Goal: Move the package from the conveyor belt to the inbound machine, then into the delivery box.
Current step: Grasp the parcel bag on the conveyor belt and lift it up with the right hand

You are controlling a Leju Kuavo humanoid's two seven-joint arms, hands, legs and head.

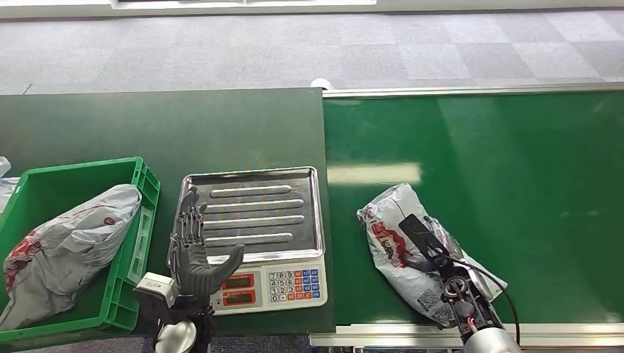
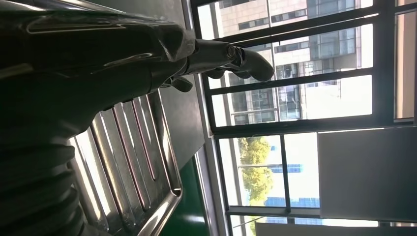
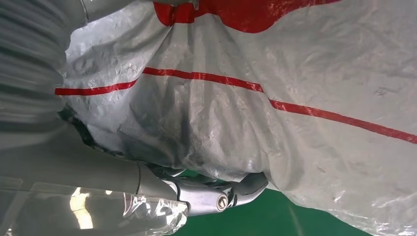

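A grey plastic package (image 1: 384, 220) with red print lies on the green conveyor belt (image 1: 515, 191), near its front left. My right hand (image 1: 430, 246) lies on top of it, dark fingers stretched across the bag. In the right wrist view the package (image 3: 295, 73) bunches toward the hand and the thumb (image 3: 221, 194) curls against its edge, gripping it. My left hand (image 1: 193, 254) stands open at the scale's front left corner, fingers up and apart, holding nothing. The inbound machine is a scale with a ribbed steel tray (image 1: 254, 213), bare; the left wrist view looks along this tray (image 2: 133, 162).
A green delivery box (image 1: 125, 294) stands left of the scale with another grey package (image 1: 66, 243) inside it. The scale's keypad and red displays (image 1: 268, 283) face the front. A metal rail (image 1: 471, 90) borders the belt's far side.
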